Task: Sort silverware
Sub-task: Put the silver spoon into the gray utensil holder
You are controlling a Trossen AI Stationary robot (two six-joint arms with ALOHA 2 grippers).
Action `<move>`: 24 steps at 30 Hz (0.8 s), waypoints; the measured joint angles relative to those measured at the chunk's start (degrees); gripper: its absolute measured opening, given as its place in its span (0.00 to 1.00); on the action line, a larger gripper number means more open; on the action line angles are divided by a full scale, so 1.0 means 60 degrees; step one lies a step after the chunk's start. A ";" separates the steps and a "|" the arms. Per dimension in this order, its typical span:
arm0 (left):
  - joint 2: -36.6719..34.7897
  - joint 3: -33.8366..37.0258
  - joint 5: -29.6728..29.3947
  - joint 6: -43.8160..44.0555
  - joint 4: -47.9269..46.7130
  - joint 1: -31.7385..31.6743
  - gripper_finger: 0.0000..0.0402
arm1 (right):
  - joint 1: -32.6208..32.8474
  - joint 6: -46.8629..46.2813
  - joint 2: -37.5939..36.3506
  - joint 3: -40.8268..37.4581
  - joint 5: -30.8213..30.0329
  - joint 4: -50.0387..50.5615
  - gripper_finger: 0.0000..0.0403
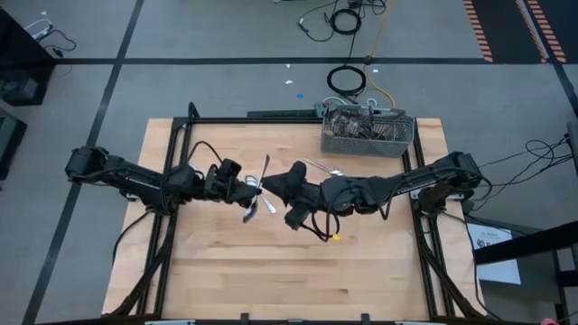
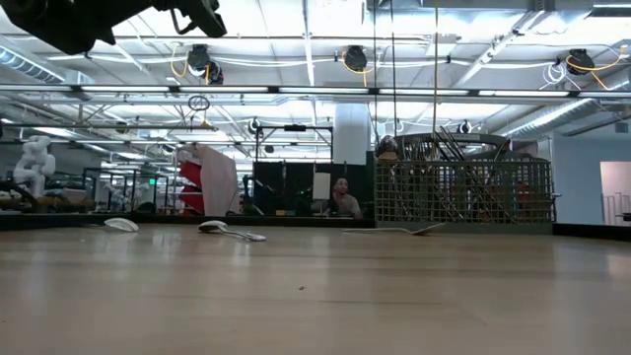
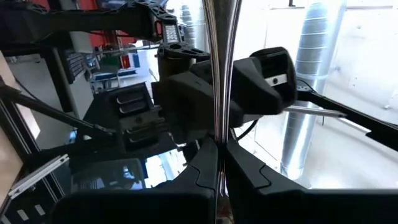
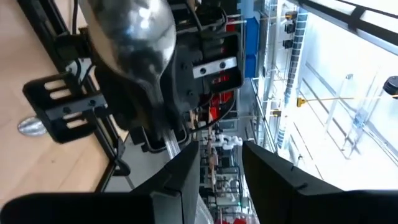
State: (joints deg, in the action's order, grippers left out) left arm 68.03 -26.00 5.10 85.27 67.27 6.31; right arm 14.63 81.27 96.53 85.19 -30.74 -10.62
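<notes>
My left gripper (image 1: 253,185) is over the middle of the table, shut on a shiny spoon (image 1: 265,170). The spoon's long part points toward the far edge. In the right wrist view its bowl (image 4: 134,31) shows large. My right gripper (image 1: 278,183) faces the left one at close range, open (image 4: 221,168), and the spoon's handle passes beside one of its fingers (image 4: 180,180). Whether it touches the spoon, I cannot tell. Two more spoons (image 1: 248,214) (image 1: 269,206) lie flat on the table under the grippers, and another piece (image 1: 318,166) lies nearer the basket. My left gripper pinches the spoon's slender handle (image 3: 219,134) between its two fingers. The handle runs on past the fingertips and widens farther out (image 3: 221,18). The spoon is lifted clear of the table and lies roughly level, crosswise to the fingers.
A grey wire-mesh basket (image 1: 366,133) (image 2: 463,192) full of silverware stands at the far right of the table. A small yellow bit (image 1: 336,237) is on the right arm's hanging cable. Bare wood spreads across the near half. A person sits in the room behind.
</notes>
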 joint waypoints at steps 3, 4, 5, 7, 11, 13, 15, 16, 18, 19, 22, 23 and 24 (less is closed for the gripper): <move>-0.0007 0.0000 -0.0051 -0.0010 0.0048 0.0004 0.05 | -0.0011 0.0065 0.0000 0.0004 -0.0179 0.0117 0.28; -0.0007 0.0000 -0.0077 -0.0020 0.0074 0.0004 0.05 | -0.0011 0.0072 0.0000 0.0004 -0.0176 0.0133 0.28; -0.0007 -0.0001 -0.0097 -0.0044 0.0097 0.0004 0.05 | -0.0014 0.0084 0.0000 0.0004 -0.0163 0.0131 0.28; -0.0007 -0.0004 -0.0117 -0.0055 0.0100 0.0004 0.05 | -0.0066 0.0096 -0.0004 0.0007 -0.0125 0.0231 0.28; -0.0007 -0.0004 -0.0145 -0.0087 0.0061 0.0004 0.05 | -0.0211 0.0092 -0.0004 0.0007 -0.0130 0.0598 0.28; -0.0007 -0.0007 -0.0155 -0.0090 -0.0028 0.0001 0.05 | -0.0233 0.0092 -0.0005 0.0007 -0.0136 0.0564 0.28; 0.0002 -0.0007 -0.0195 -0.0096 -0.0085 0.0004 0.05 | -0.0222 0.0092 -0.0011 0.0007 -0.0131 0.0527 0.28; 0.0034 -0.0007 -0.0204 -0.0098 -0.0082 0.0004 0.05 | -0.0222 0.0092 -0.0014 0.0007 -0.0121 0.0534 0.28; 0.0103 -0.0007 -0.0204 -0.0087 -0.0093 0.0004 0.05 | -0.0219 0.0098 -0.0011 0.0007 -0.0093 0.0558 0.28; 0.0144 -0.0007 -0.0204 -0.0076 -0.0093 0.0004 0.05 | -0.0228 0.0113 -0.0011 0.0007 -0.0082 0.0559 0.28; 0.0211 -0.0007 -0.0208 -0.0017 -0.0063 0.0004 0.05 | -0.0258 0.0129 -0.0011 0.0007 -0.0110 0.0596 0.28; 0.0220 -0.0007 -0.0208 -0.0010 -0.0060 0.0004 0.05 | -0.0262 0.0132 -0.0011 0.0007 -0.0113 0.0619 0.28; 0.0222 -0.0007 -0.0208 -0.0010 -0.0060 0.0006 0.06 | -0.0262 0.0139 -0.0011 0.0007 -0.0117 0.0659 0.28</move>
State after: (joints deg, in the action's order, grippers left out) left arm 69.36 -26.04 3.86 85.21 66.92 6.34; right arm 13.06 82.10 96.47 85.23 -31.44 -6.67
